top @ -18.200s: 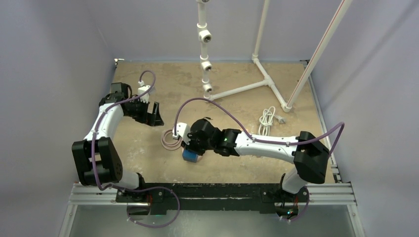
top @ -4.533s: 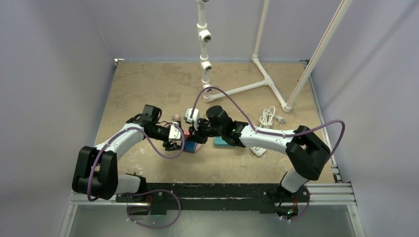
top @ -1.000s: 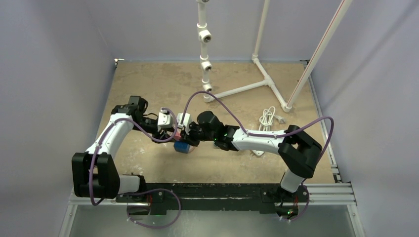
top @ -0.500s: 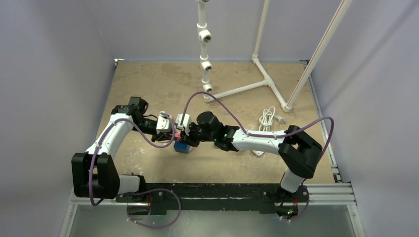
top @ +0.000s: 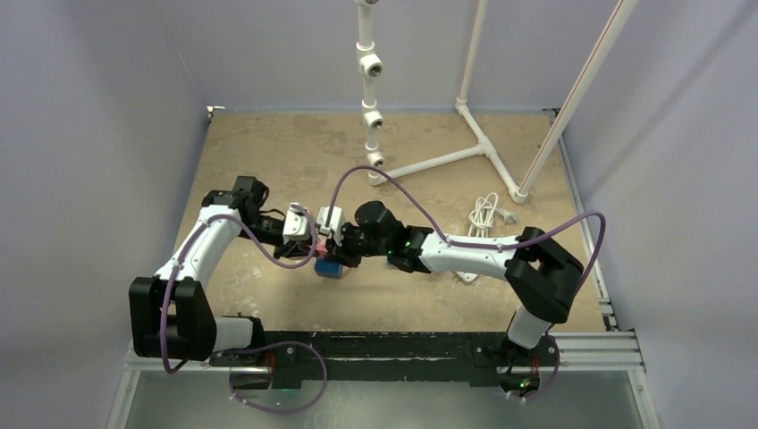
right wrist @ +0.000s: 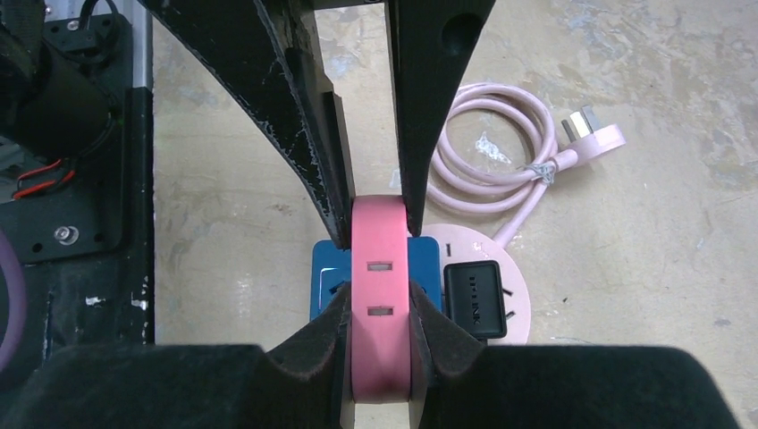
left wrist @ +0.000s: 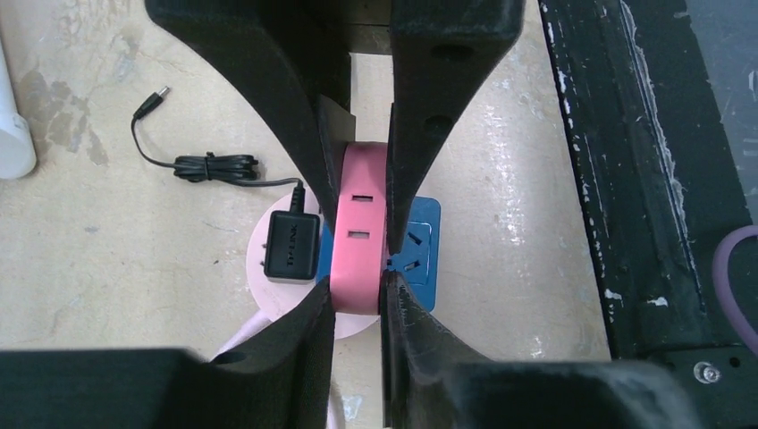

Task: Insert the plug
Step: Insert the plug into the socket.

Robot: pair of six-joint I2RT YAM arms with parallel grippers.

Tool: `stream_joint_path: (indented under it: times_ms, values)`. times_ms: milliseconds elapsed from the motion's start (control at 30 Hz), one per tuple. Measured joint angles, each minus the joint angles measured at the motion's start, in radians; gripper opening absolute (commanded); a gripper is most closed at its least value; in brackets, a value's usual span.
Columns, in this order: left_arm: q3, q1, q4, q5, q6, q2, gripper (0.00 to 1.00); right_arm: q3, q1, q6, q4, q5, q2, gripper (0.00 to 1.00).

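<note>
**Top external.** Found the left gripper (top: pixel 308 239) and right gripper (top: pixel 329 241) meeting nose to nose at mid-table. Saw only a sliver of the pink block (top: pixel 315 239) between them. Could not read finger positions from here. Noted the blue socket block (top: pixel 330 267) on the table (top: pixel 268 152) directly below the meeting point. Logged a white coiled cable (top: pixel 484 214) and a white pipe frame (top: pixel 444 161) well apart, toward the far side.

**Left wrist.** Confirmed the left gripper opening around the near end of the pink block, with the right gripper's fingers pinching the far end. Counted two slots on the block's upper face. Saw the blue socket block on both sides of the pink block, the rest covered. Cannot tell whether the pink block is seated in it. Noted a black adapter (left wrist: pixel 293 244) on a round pink strip (left wrist: pixel 255 268), just beside, and a thin black lead (left wrist: pixel 214 167) beyond.

**Right wrist.** Confirmed the right gripper closed tight on the same block. Noted a coiled pink cord (right wrist: pixel 501 170) beyond the strip.
</note>
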Motion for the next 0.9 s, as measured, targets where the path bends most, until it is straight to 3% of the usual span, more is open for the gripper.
stream_joint_path:
  times_ms: [33,67,167,567,767,900]
  values:
    - [0.001,-0.001,-0.005,-0.002,-0.002,0.000,0.87,0.002,0.000,0.001,-0.003,-0.002,0.000,0.00]
    - [0.001,-0.003,-0.006,-0.003,-0.003,0.000,0.94,0.004,0.001,0.005,-0.006,-0.004,0.000,0.00]
    - [-0.008,-0.025,-0.020,-0.003,-0.016,-0.002,0.99,0.010,0.002,0.010,-0.005,0.000,0.005,0.00]
    - [-0.183,-0.093,0.254,0.019,-0.060,0.000,0.99,0.010,0.001,0.003,-0.005,0.032,0.004,0.00]
    - [-0.230,-0.121,0.426,0.009,-0.121,0.015,0.84,0.010,0.001,0.006,-0.004,0.036,0.004,0.00]
    - [-0.242,-0.122,0.480,0.008,-0.137,0.015,0.67,0.009,0.001,0.007,-0.005,0.037,0.002,0.00]
